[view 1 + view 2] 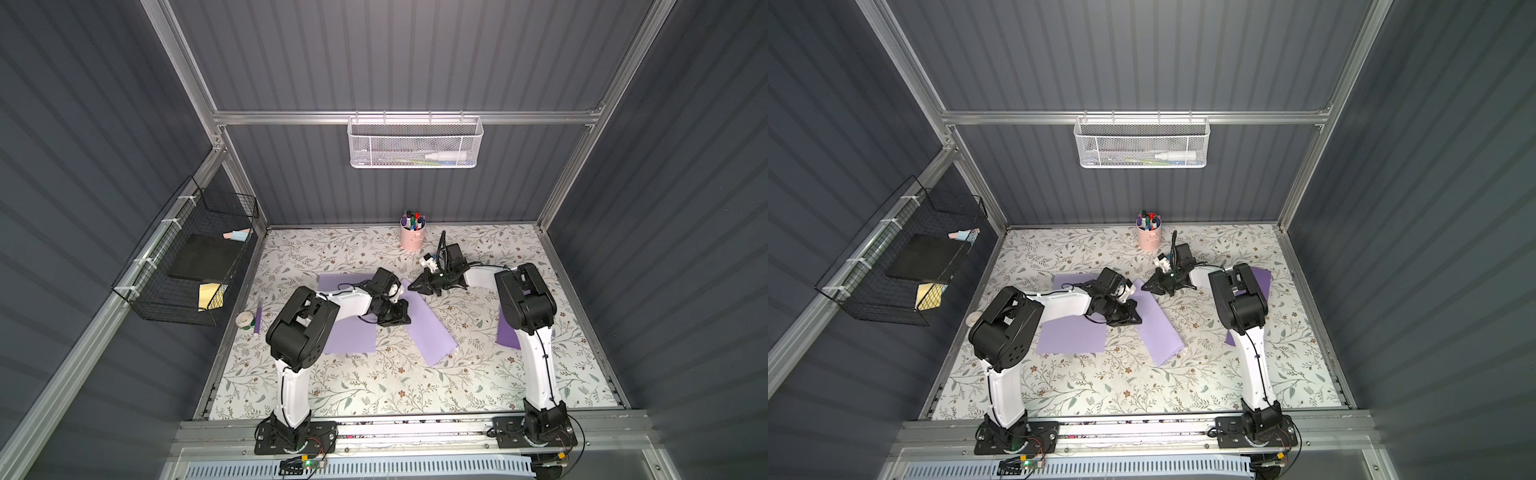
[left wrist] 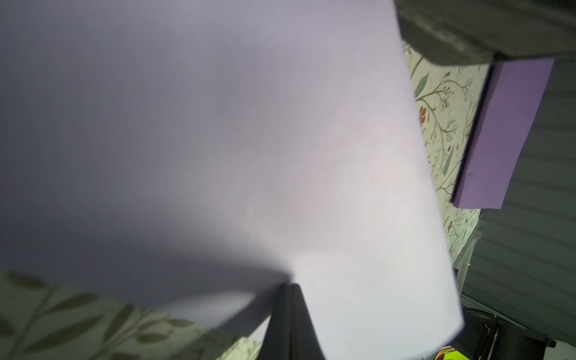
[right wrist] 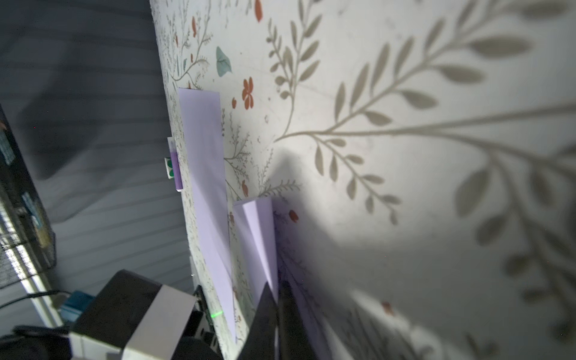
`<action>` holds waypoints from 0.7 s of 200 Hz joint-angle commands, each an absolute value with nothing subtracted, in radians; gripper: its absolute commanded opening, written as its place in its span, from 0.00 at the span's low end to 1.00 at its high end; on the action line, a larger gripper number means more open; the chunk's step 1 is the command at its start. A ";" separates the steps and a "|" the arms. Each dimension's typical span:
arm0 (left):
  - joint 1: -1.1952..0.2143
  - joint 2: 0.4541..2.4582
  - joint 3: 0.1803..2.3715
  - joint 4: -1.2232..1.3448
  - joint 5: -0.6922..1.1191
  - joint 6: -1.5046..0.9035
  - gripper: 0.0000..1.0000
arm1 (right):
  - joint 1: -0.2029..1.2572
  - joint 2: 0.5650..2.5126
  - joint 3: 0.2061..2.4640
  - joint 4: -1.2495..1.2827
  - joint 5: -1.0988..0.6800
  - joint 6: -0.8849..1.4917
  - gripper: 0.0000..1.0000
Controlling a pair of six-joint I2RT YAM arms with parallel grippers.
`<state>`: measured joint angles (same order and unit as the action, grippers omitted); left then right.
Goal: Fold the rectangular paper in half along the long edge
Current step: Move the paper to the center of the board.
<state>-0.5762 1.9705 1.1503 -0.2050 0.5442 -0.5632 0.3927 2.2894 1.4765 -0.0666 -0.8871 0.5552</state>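
The rectangular paper (image 1: 428, 328) (image 1: 1160, 332) is a pale purple strip lying slantwise mid-table, doubled over on itself. My left gripper (image 1: 405, 318) (image 1: 1136, 319) is at its left long edge. In the left wrist view the paper (image 2: 218, 140) fills the frame and the left gripper (image 2: 288, 286) is shut on its edge, with a shaded flap to one side. My right gripper (image 1: 411, 286) (image 1: 1144, 286) is at the paper's far end. In the right wrist view the right gripper (image 3: 277, 288) is shut with the paper (image 3: 258, 237) pinched between its fingers.
A flat purple sheet (image 1: 349, 332) lies under the left arm, and another purple sheet (image 1: 509, 332) lies under the right arm. A pink cup of markers (image 1: 412, 237) stands at the back. A tape roll (image 1: 245, 320) and a purple stick (image 1: 257, 318) lie by the left edge.
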 commanded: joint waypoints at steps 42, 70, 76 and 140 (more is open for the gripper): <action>-0.575 1.985 1.146 -0.343 0.445 -0.532 0.24 | 0.378 2.167 1.347 -0.003 -0.839 0.572 0.00; -0.575 1.893 1.173 -0.324 0.420 -0.531 0.99 | 0.338 2.075 1.262 0.003 -0.787 0.579 0.00; -0.575 1.866 1.187 -0.326 0.402 -0.528 0.99 | 0.326 2.054 1.238 0.010 -0.782 0.582 0.00; -0.533 1.722 1.341 -0.436 0.292 -0.516 0.99 | 0.144 1.904 1.088 -0.131 -0.671 0.496 0.00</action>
